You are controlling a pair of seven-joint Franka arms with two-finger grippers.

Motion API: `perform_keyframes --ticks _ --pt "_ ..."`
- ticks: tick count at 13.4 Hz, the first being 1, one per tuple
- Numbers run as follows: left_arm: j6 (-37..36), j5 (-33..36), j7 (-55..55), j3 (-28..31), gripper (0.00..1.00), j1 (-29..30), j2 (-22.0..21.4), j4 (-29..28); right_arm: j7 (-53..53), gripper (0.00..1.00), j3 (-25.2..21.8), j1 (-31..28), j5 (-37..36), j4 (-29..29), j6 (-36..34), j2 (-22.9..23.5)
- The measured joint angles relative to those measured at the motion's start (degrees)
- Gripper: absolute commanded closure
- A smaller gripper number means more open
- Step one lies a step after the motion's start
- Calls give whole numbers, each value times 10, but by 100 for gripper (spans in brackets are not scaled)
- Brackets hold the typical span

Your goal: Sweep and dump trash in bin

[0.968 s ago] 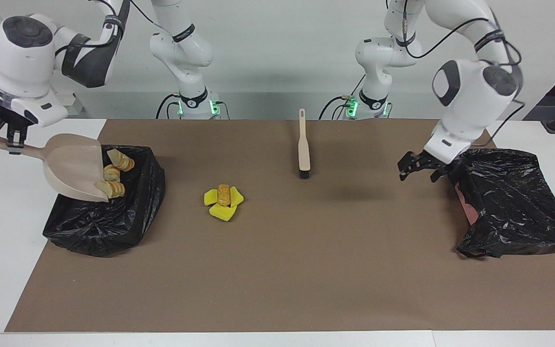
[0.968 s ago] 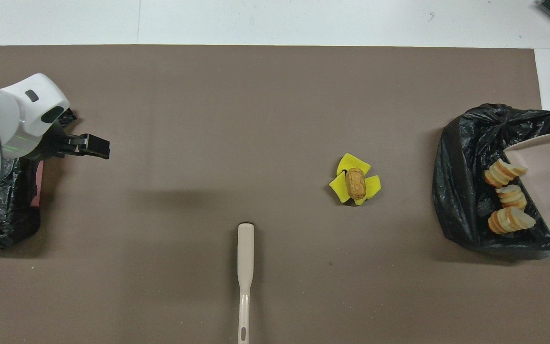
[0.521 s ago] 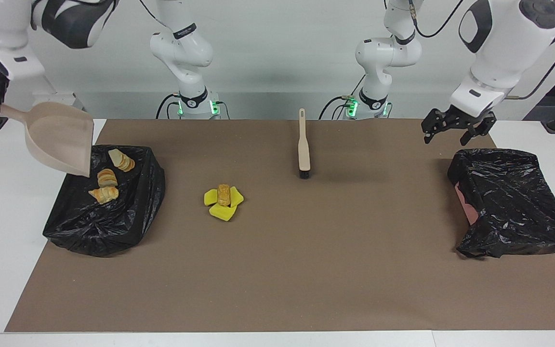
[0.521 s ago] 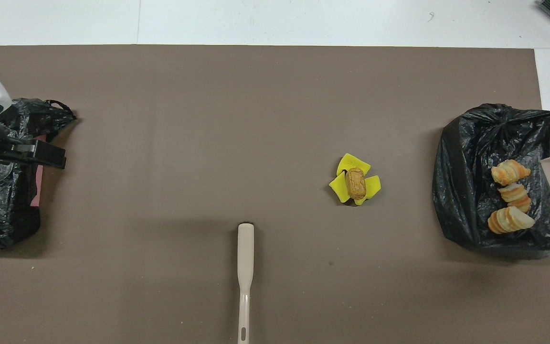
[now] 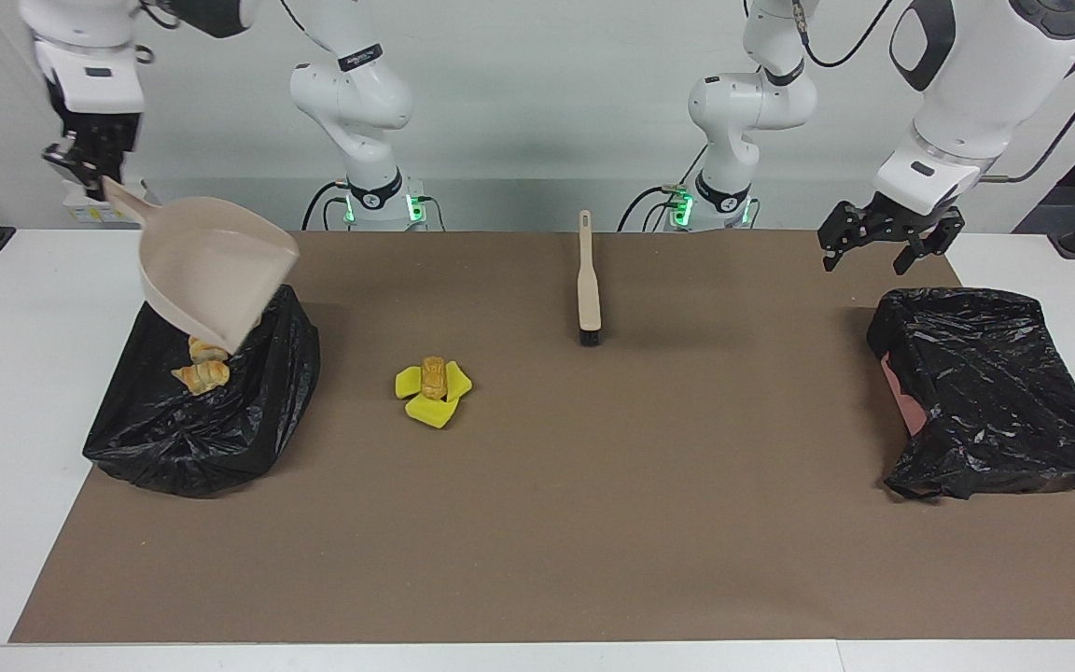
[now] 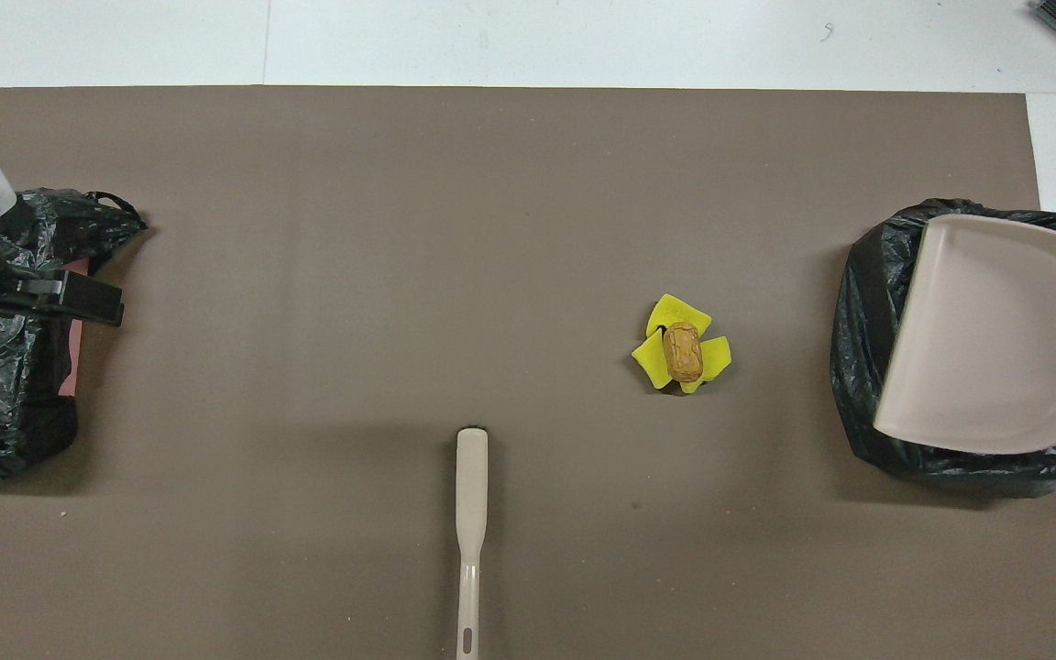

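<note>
Mostly light stuff: trash pile – soft yellow sponge wedges, crumbly pastry – mid-mat, between bins; some pastry already in bin. Sweep, don't pinch. Right gripper clamps dustpan handle over bin; left gripper spread wide, empty, waiting. Brush – take by handle.

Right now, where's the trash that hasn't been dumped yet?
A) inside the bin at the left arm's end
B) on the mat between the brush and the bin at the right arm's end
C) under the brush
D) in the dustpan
B: the yellow wedges with one pastry piece on top sit on the mat between the brush and the bin under the dustpan.
</note>
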Motion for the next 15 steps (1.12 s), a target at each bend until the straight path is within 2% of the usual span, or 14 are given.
perform_keyframes --ticks 3,6,12,15 --pt "0 0 0 0 0 0 0 0 259 100 10 79 57 -16 -2 6" --pt "0 0 0 0 0 0 0 0 479 100 13 158 89 -19 14 35" --pt "0 0 0 0 0 0 0 0 782 100 13 255 147 -19 147 147" --pt "0 0 0 0 0 0 0 0 943 100 13 331 151 3 225 222"
